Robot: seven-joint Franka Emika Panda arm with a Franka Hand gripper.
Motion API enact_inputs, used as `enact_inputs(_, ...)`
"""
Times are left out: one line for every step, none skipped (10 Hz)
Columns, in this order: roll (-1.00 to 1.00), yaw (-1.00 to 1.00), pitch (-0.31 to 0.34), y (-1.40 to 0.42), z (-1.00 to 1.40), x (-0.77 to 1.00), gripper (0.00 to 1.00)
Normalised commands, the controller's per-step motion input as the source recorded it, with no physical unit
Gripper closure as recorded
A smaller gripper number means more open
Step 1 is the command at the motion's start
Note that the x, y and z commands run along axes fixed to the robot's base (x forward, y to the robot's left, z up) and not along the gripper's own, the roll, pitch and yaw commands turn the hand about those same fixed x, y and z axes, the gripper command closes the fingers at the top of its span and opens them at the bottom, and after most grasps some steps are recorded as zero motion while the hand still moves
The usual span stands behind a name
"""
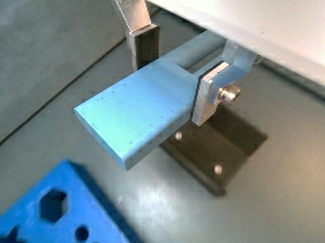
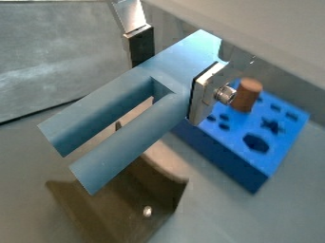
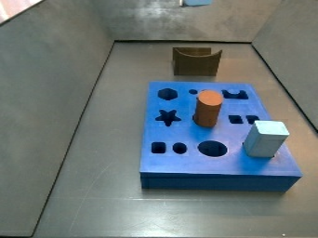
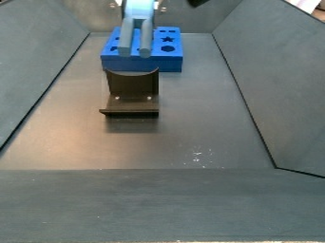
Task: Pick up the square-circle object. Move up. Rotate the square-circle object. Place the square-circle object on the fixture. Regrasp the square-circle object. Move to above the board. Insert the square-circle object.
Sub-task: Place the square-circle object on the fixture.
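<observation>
I am holding the slim pale blue-grey square-circle object (image 1: 133,119) clamped between the silver-plated gripper (image 1: 178,71) fingers, raised in the air above the dark olive-brown notched fixture (image 4: 131,92). Only a side view is showing me the whole bright-blue board (image 3: 218,139), with an orange cylinder (image 3: 207,109) and a pale cube (image 3: 265,139) standing on it. The wrist views are giving me the grip up close, with the peg jutting out past the fingers.
</observation>
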Motion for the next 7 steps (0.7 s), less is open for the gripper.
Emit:
enact_inputs(-1.0,-0.05,0.044,0.03,-0.02,0.32,1.0)
enact_inputs(-1.0,-0.06,0.059,0.04,-0.02,0.23,1.0)
enact_inputs(-0.96,-0.08,0.078,0.04,-0.01,0.12,1.0)
enact_inputs(-0.79,-0.08,0.062,0.04,-0.01,0.06,1.0)
enact_inputs(-0.67,-0.09,0.048,0.04,-0.01,0.05,1.0)
enact_inputs(-0.37,-0.09,0.046,0.04,-0.02,0.07,1.0)
enact_inputs(-0.28,-0.08,0.049,0.03,-0.01,0.07,1.0)
